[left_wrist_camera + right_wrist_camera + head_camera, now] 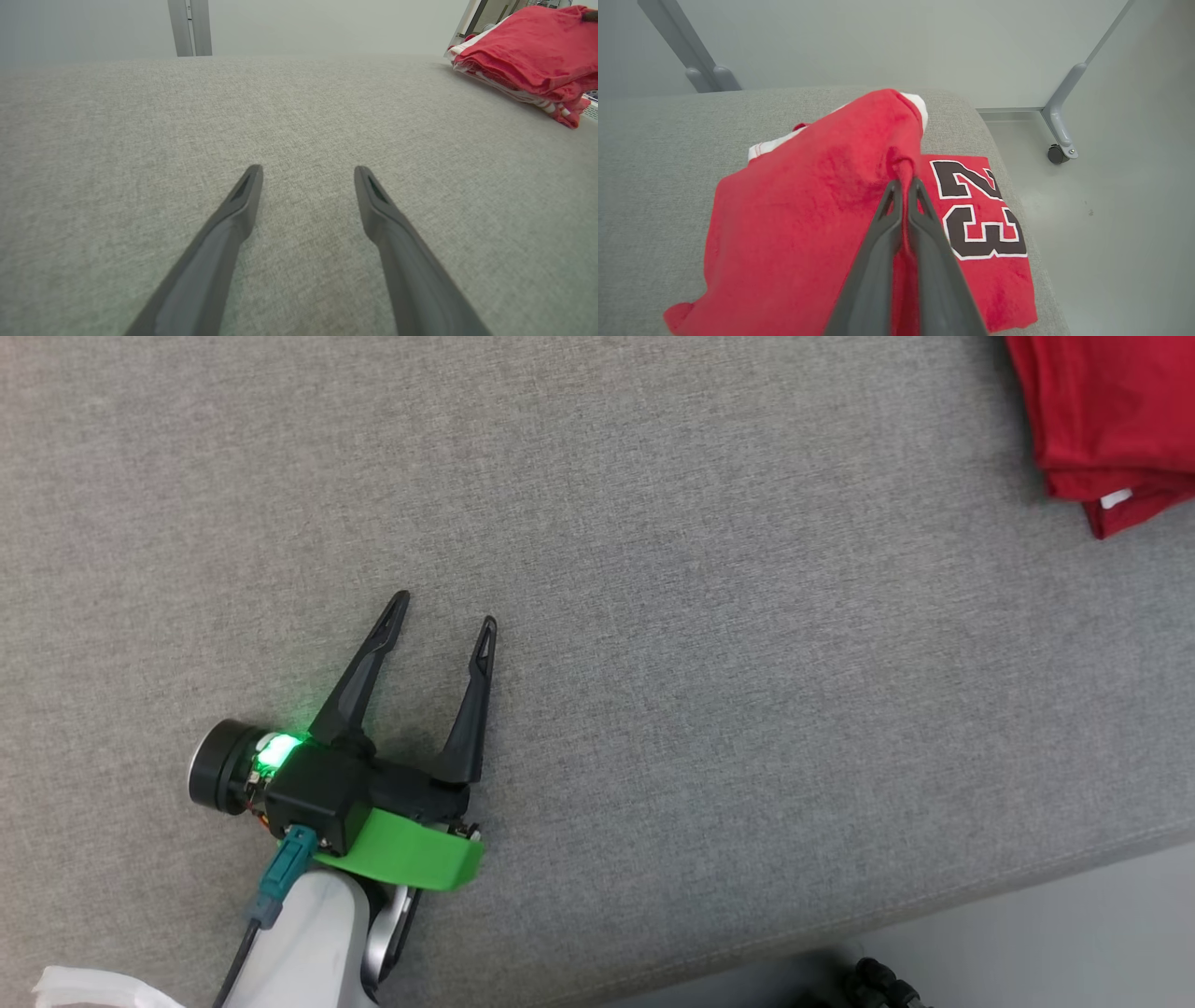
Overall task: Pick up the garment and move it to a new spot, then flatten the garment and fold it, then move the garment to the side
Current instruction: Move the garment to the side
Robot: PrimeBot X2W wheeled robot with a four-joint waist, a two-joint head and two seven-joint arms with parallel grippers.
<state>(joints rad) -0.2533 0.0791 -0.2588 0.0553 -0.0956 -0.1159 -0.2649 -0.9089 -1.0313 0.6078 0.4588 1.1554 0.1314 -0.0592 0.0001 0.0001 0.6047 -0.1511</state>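
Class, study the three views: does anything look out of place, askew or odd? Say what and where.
The red number 23 jersey sits bunched at the corner of the grey cushioned surface. Its top layer is pinched up into a peak by the shut right gripper. Nothing looks damaged.

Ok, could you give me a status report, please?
Left end effector open, empty. Right end effector shut on red number-23 jersey. Nothing in the way.
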